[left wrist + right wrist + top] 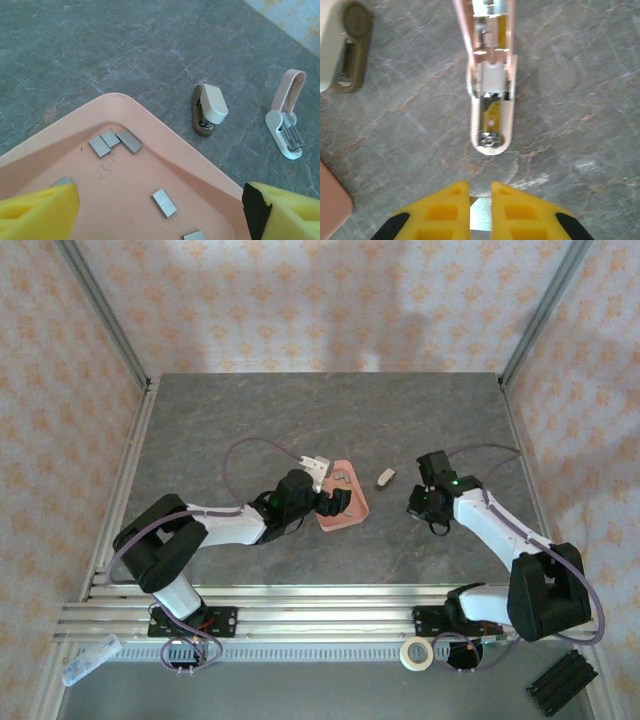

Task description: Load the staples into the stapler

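Staple strip, pinched thinly by the right gripper's near-shut fingers, could twist and miss the stapler's open channel just beyond; left gripper gapes empty.

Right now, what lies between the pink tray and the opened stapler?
A stubby cream-and-brown piece lies between the tray and the stapler, touching neither. The left wrist view shows this most plainly.

Grey staples, salmon-pink tray, grey-veined table.
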